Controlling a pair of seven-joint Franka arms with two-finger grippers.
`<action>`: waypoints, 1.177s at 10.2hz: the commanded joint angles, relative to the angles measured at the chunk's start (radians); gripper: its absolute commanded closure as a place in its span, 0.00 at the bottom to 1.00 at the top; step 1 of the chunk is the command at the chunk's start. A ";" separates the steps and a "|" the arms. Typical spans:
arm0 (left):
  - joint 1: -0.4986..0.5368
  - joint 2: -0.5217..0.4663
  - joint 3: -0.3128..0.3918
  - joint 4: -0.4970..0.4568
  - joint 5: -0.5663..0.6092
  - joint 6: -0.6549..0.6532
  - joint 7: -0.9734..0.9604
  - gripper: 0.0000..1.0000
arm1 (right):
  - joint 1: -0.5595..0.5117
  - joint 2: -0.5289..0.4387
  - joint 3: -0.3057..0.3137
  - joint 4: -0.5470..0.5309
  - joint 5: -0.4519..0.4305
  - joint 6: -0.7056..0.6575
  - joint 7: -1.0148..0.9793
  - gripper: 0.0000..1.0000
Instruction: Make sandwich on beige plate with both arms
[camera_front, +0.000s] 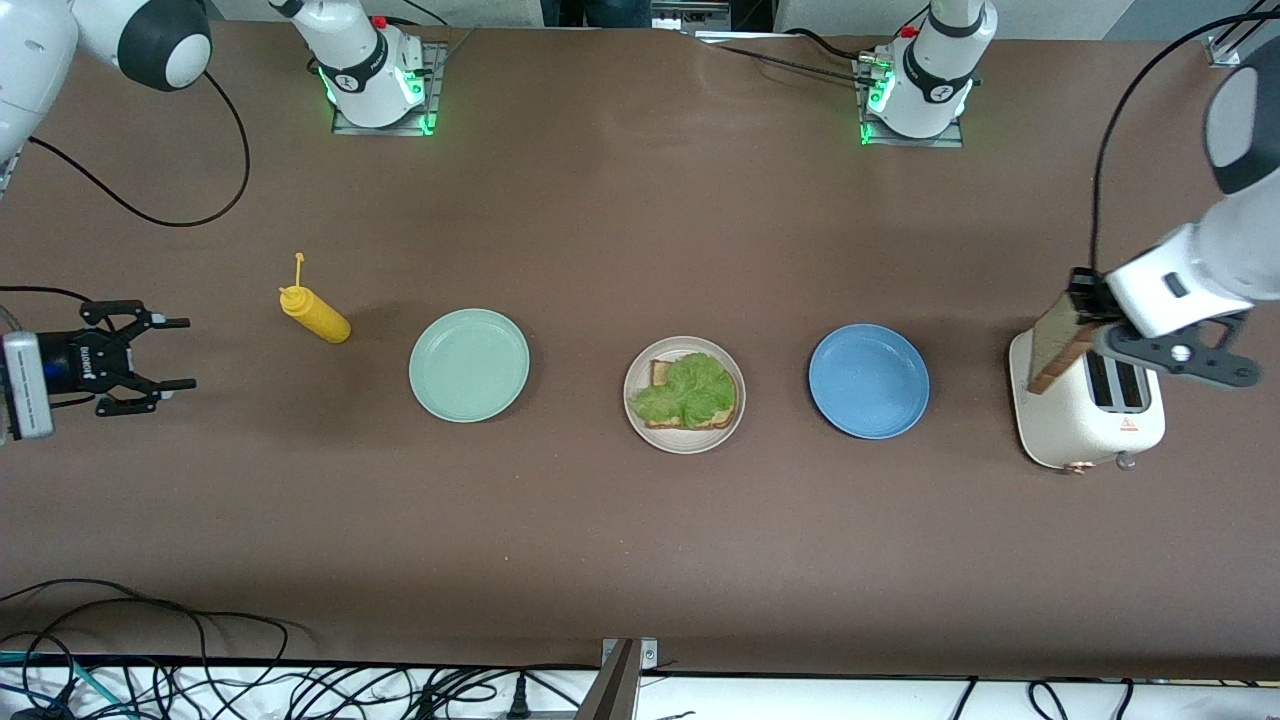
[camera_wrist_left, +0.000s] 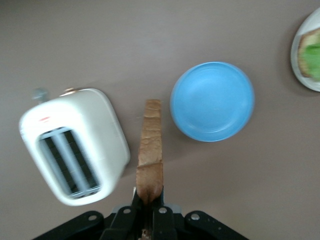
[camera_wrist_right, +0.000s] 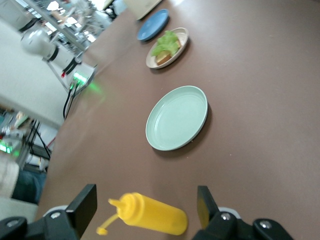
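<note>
The beige plate (camera_front: 723, 430) sits mid-table and holds a bread slice (camera_front: 660, 372) covered by a green lettuce leaf (camera_front: 685, 392). My left gripper (camera_front: 1085, 305) is shut on a second bread slice (camera_front: 1058, 345), held on edge in the air over the white toaster (camera_front: 1085, 410). In the left wrist view that slice (camera_wrist_left: 151, 145) sticks out from the gripper (camera_wrist_left: 149, 200) between the toaster (camera_wrist_left: 75, 145) and the blue plate (camera_wrist_left: 212, 101). My right gripper (camera_front: 175, 352) is open and moving at the right arm's end of the table. The right wrist view shows the beige plate (camera_wrist_right: 181, 46) and lettuce (camera_wrist_right: 165, 41).
A yellow squeeze bottle (camera_front: 318, 315) stands upright near the right gripper and shows between its open fingers (camera_wrist_right: 87, 202). A mint-green plate (camera_front: 468, 365) and a blue plate (camera_front: 868, 380) flank the beige plate. Cables run along the table's front edge.
</note>
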 joint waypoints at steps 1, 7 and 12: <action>-0.044 0.055 0.006 0.027 -0.140 -0.017 -0.013 1.00 | 0.028 -0.066 0.003 0.046 -0.072 -0.016 0.311 0.10; -0.284 0.179 0.007 0.083 -0.295 0.032 -0.237 1.00 | 0.152 -0.181 0.003 0.073 -0.291 0.021 0.815 0.00; -0.251 0.359 0.013 0.123 -0.808 0.186 -0.236 1.00 | 0.241 -0.291 0.178 0.078 -0.721 0.131 1.092 0.00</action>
